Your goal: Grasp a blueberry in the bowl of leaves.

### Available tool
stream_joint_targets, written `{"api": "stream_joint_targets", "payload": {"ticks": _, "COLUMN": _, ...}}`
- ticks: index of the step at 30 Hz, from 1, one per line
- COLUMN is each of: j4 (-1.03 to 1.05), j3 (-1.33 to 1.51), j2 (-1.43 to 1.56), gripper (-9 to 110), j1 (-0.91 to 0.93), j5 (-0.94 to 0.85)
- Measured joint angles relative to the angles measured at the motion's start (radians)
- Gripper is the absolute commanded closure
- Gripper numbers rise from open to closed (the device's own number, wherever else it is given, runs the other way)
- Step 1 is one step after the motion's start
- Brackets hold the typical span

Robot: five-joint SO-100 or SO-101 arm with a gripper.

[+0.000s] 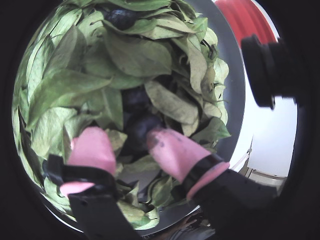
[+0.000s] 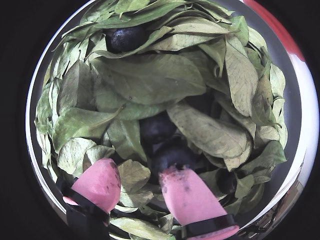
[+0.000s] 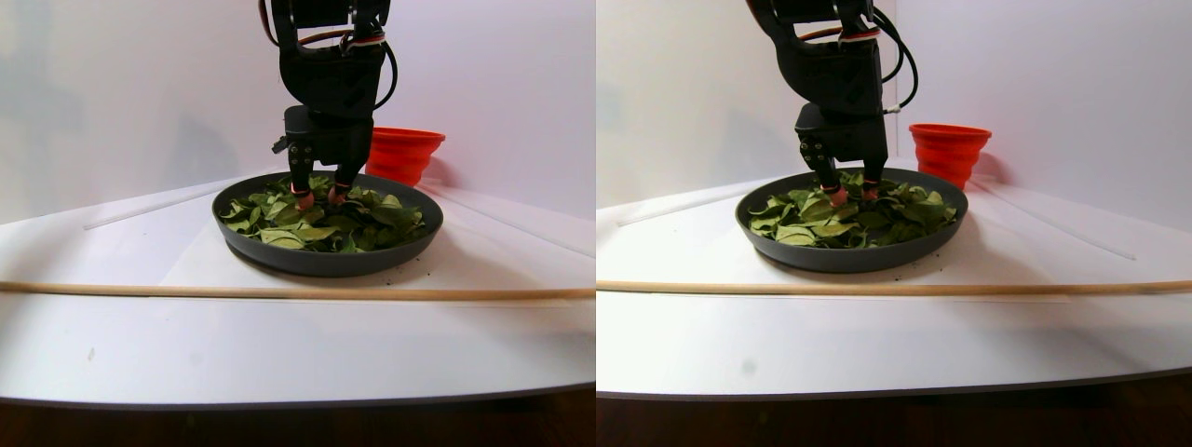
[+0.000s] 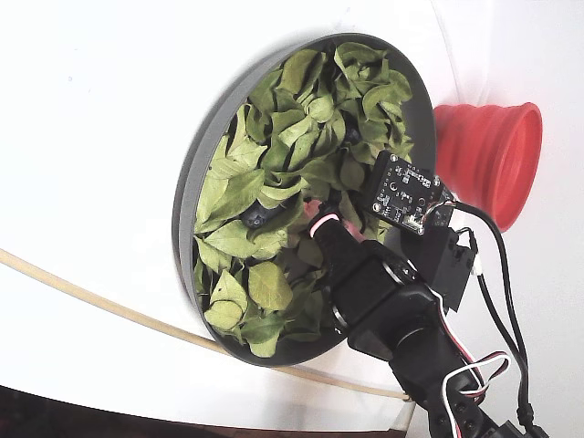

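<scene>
Gripper (image 2: 137, 182) points straight down into the leaves (image 2: 150, 80), fingers apart around a blueberry (image 2: 172, 157).

Black plastic arm (image 3: 328, 65) throughout, blocky housings stacked above a gripper (image 1: 127, 145) with 2 fingers (image 2: 186, 195) capped in soft pink, smudged with dark specks and banded in black near the base. Small black circuit board (image 4: 404, 193) bolted on the side, white markings and tiny components on its face. Black cables (image 4: 497, 301) looping along the body, plus a red-white-black bundle lower down.
</scene>
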Motion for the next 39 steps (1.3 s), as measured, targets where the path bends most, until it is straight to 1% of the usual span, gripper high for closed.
{"api": "stream_joint_targets", "payload": {"ticks": 39, "j4": 0.0, "j3": 0.0, "j2": 0.0, "gripper": 86, "j1": 0.003, "j5": -0.015}}
